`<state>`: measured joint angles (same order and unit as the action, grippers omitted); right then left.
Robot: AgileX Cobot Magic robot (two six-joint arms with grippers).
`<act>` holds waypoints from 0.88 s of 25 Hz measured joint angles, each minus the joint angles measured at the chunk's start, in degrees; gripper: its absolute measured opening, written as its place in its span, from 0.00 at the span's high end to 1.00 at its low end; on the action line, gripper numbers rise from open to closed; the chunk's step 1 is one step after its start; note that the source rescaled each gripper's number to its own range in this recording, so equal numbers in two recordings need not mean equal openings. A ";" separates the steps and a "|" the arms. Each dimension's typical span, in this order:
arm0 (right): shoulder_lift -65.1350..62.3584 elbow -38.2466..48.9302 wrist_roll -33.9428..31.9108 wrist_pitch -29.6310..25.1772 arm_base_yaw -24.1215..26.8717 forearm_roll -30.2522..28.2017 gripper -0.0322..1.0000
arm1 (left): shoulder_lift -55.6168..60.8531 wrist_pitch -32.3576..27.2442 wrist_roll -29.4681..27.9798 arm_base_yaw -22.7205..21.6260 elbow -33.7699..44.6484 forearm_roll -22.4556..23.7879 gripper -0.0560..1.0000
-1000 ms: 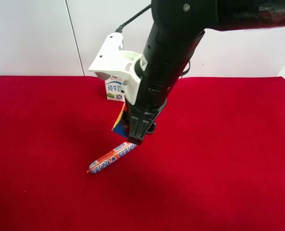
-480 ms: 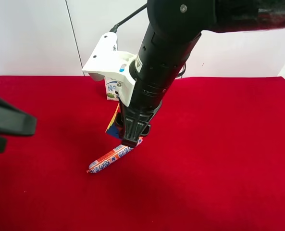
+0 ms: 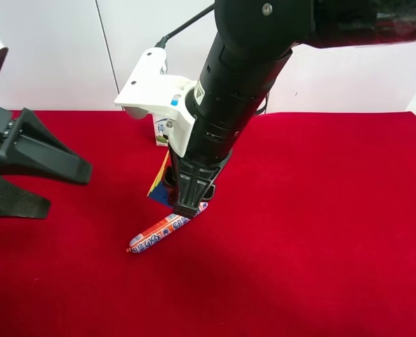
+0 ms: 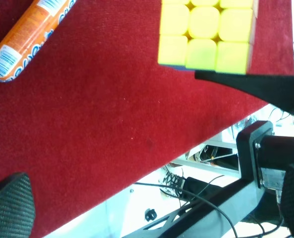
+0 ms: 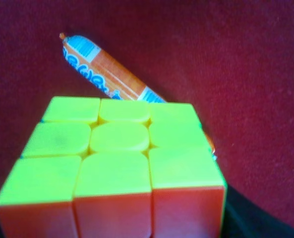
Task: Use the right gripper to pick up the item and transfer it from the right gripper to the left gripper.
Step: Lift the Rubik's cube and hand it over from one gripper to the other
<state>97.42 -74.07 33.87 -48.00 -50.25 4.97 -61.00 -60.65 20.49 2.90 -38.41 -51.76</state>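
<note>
Exterior high is showing the right gripper clamping the item, the sausage stick lying just beneath it; the left gripper is hanging agape, well apart.

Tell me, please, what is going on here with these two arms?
The right gripper is shut on the puzzle cube and holds it just above the sausage stick, which lies on the red cloth. The left gripper is at the exterior high view's left, jaws wide open, facing the cube but well apart from it. The handover has not yet happened. A milk carton stands at the back, behind the right arm.
</note>
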 joint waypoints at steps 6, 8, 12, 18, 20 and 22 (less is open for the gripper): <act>0.00 0.00 2.65 2.32 0.00 1.64 0.97 | -2.24 0.87 1.72 0.00 0.00 -4.07 0.00; 0.00 0.00 4.68 2.53 0.00 3.63 0.97 | -2.97 1.22 1.89 0.00 0.00 -5.08 0.00; 0.00 0.00 9.01 4.00 0.00 8.07 0.97 | -4.48 1.48 2.01 0.00 0.00 -6.19 0.00; 0.00 0.00 15.25 7.25 0.00 13.98 0.97 | -6.75 1.79 2.47 0.00 0.00 -7.89 0.00; 0.00 0.00 17.04 8.20 0.00 15.93 0.97 | -7.35 1.79 3.43 0.00 0.00 -8.62 0.00; 0.00 0.00 19.08 8.35 0.00 17.76 0.97 | -7.58 1.79 4.28 0.00 0.00 -9.66 0.00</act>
<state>97.42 -74.07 52.95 -39.65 -50.25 22.74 -68.58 -58.86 24.77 2.90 -38.41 -61.42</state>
